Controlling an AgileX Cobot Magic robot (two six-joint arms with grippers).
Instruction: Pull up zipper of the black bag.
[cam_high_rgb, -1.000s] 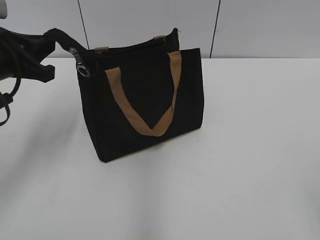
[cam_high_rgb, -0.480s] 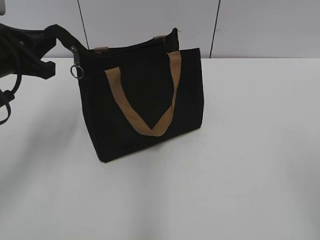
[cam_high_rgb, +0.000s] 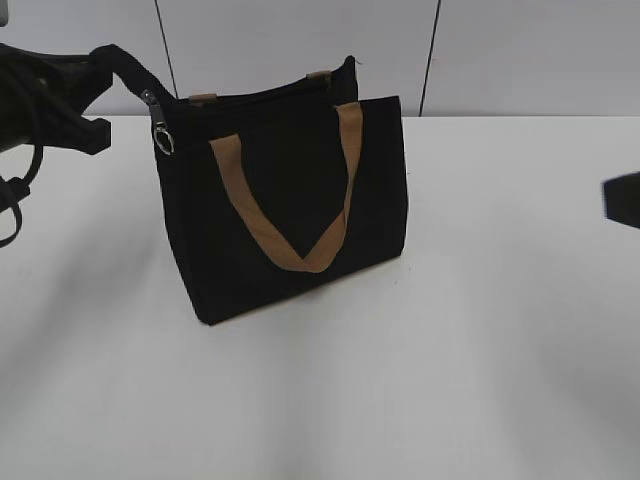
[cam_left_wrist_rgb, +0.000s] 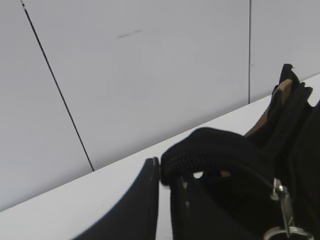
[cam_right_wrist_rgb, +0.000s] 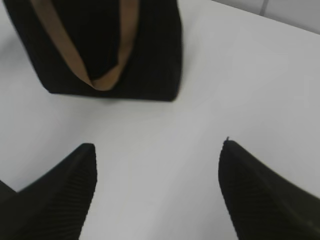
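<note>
**Q:** Black fabric at the far left — what differs from half a second ago?

**A:** The zipper (cam_high_rgb: 128, 72) tail sits slightly higher, drawn by the left gripper (cam_high_rgb: 92, 62). The metal pull tab (cam_high_rgb: 163, 142) hangs closer against the corner of the black bag (cam_high_rgb: 300, 200). A dark edge of the right gripper (cam_high_rgb: 622, 198) has entered at the right border of the exterior view; it was not visible before. The bag itself has not shifted on the white table (cam_high_rgb: 480, 350).

**Q:** Pose of the left arm?

**A:** It reaches in from the left edge at the height of the bag's top. The left wrist view shows its fingers (cam_left_wrist_rgb: 142, 200) pressed together on the ribbed zipper strip (cam_left_wrist_rgb: 210, 152), which arches from the clamp to the bag.

**Q:** And the right arm?

**A:** Its gripper (cam_right_wrist_rgb: 157, 187) hovers above bare table, fingers spread wide, holding nothing, well apart from the bag.

**Q:** Location of the bag?

**A:** Upright, left of centre on the table, one tan handle (cam_high_rgb: 290, 215) hanging down its front face.
</note>
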